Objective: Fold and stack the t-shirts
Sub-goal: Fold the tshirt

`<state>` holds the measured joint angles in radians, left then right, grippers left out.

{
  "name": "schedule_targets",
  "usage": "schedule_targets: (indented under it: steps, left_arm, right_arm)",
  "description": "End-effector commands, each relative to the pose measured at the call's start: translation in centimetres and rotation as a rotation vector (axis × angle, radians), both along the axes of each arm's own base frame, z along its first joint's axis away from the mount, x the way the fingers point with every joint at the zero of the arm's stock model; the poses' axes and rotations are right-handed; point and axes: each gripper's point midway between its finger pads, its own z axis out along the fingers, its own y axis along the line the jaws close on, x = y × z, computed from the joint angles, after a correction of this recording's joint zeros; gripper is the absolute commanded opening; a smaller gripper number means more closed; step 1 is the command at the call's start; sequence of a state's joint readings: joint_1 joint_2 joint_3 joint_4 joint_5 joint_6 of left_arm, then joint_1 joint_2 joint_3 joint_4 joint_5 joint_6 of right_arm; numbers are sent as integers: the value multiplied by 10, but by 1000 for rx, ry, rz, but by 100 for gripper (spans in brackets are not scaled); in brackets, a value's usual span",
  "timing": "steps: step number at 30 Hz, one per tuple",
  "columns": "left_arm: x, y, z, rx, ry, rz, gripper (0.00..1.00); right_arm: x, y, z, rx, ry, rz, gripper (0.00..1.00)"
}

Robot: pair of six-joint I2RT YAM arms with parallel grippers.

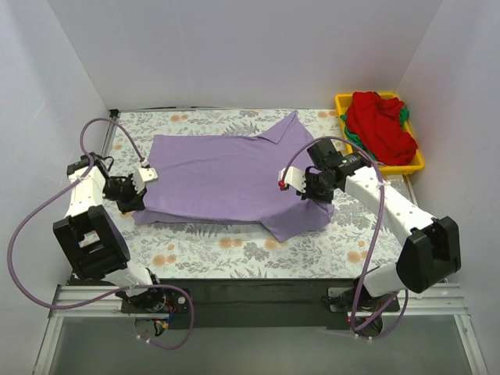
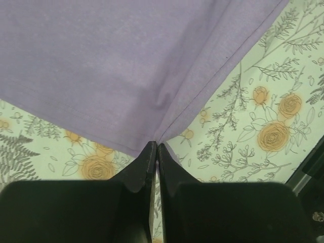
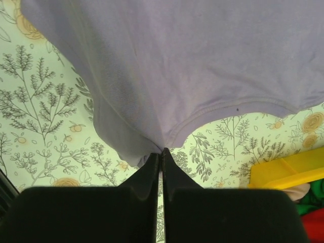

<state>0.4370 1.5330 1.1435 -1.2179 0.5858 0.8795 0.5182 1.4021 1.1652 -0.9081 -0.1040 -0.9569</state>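
Both claws were pinched tight on the purple shirt (image 1: 223, 176): left gripper (image 2: 156, 148) on its near-left corner, right gripper (image 3: 162, 152) on its right edge. The shirt's near side was lifted off the floral cloth (image 1: 234, 246), the shirt's long axis running across between them.

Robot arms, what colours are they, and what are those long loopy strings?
The left arm and right arm are white tubes with chunky black joint blocks. The loopy strings are purple cables, one along each arm. The left gripper and right gripper each have two smooth black pointed fingers.
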Motion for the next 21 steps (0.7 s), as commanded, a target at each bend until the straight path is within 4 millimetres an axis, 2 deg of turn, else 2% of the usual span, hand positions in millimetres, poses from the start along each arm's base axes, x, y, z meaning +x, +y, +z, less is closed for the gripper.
schedule_targets:
  steps: [1,5,11,21]
  left_arm:
    - [27,4,16,-23,-85,26,0]
    - [44,9,19,-30,-92,45,0]
    - [58,13,12,-29,-79,65,0]
    - [83,6,0,-1,-71,51,0]
  right_arm:
    - [22,2,15,-3,-47,54,1]
    - [36,2,14,-12,-45,57,1]
    - [63,3,15,-17,-48,54,1]
    - [85,3,5,-39,-35,63,1]
